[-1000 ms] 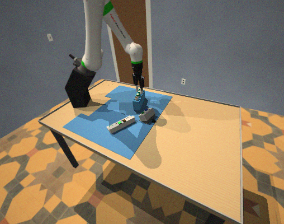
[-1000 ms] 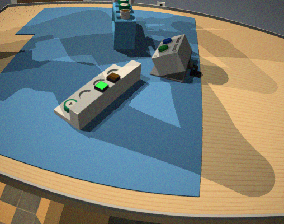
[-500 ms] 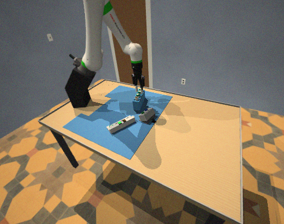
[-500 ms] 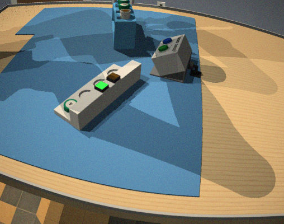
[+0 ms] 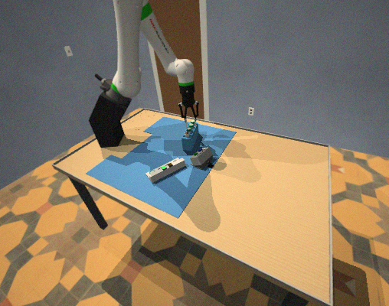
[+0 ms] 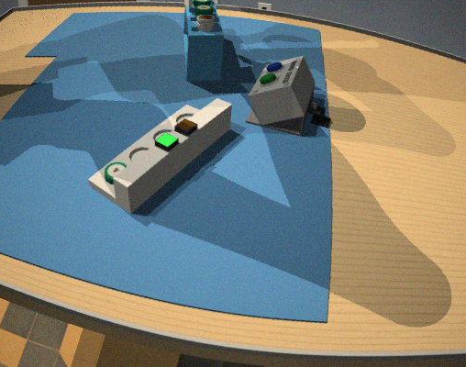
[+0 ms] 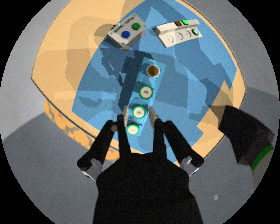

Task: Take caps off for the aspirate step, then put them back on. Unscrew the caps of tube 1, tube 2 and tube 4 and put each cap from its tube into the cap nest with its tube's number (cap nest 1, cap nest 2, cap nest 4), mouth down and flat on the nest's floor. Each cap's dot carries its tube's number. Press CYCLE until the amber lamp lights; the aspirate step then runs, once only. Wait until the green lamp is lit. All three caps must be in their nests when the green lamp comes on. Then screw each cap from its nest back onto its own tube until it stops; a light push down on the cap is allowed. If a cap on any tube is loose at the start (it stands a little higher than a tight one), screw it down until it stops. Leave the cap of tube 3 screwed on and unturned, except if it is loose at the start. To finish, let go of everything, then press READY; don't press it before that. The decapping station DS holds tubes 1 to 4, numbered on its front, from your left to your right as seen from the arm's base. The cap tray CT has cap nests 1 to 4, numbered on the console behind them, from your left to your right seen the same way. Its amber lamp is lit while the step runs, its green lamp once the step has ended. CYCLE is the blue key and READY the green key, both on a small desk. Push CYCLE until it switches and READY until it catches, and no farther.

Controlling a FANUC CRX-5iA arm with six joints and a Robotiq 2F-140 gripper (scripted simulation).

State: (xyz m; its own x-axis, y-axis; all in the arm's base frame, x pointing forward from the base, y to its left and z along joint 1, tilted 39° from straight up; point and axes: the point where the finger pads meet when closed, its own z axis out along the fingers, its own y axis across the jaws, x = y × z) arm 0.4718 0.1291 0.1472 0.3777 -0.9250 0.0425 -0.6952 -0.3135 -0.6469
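A: Caps on the decapping station [image 6: 204, 52]?
B: Three green caps on; nearest tube [image 6: 205, 22] bare. One cap [image 6: 113, 172] in the cap tray [image 6: 171, 162].
A: Gripper [image 7: 139, 123]?
B: Released, fingers straddling the second-farthest cap [image 7: 134, 122].

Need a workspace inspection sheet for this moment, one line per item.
Surface: wooden table, blue mat under the gear.
Job's things: decapping station has three capped tubes; end tube nearest the tray is open. One green cap in the cap tray's end nest. Green lamp lit, amber lamp dark.
Clutter: nothing seen.
Tool: open, empty, at the second-farthest cap.
Cables: nothing seen.
Surroundings: wall outlet, patterned floor.
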